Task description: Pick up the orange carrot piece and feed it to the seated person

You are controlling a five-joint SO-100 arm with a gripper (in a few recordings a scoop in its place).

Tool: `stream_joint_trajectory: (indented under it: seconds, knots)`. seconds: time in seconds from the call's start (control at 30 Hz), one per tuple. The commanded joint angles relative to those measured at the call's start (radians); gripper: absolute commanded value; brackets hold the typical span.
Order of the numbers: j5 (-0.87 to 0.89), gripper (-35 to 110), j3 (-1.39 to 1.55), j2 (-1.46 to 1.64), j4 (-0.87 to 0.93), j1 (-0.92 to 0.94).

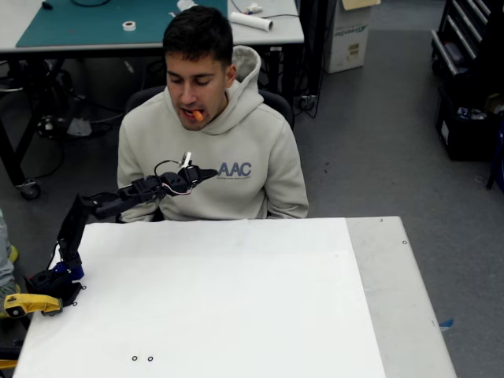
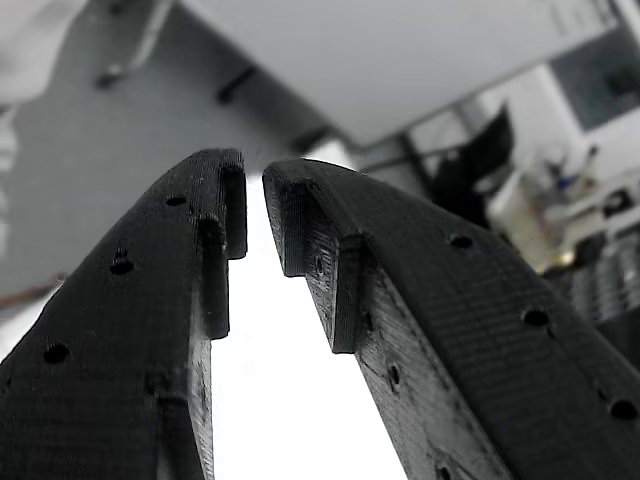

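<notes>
The seated person [image 1: 250, 142] in a beige hooded sweatshirt sits behind the far edge of the white table [image 1: 236, 299]. The orange carrot piece [image 1: 197, 116] is held between the person's lips. My black gripper [image 1: 209, 172] hangs in front of the person's chest, a little below the chin and apart from the carrot. In the wrist view the gripper [image 2: 255, 215] points upward. Its two black fingertips [image 2: 300, 225] stand a narrow gap apart with nothing between them.
A yellow clamp [image 1: 27, 303] holds my arm's base at the table's left edge. A bare grey strip [image 1: 394, 299] runs along the table's right side. Behind the person stands another table with a teal mat [image 1: 102, 24] and a tape roll [image 1: 128, 25].
</notes>
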Motion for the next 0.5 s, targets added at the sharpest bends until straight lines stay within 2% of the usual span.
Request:
stream_joint_trajectory:
  seconds: [0.0, 0.47]
  knots:
    - [0.077, -2, 0.149, 0.276, -0.017, -0.02]
    - [0.428, -2, 0.891, 0.877, -0.011, -0.109]
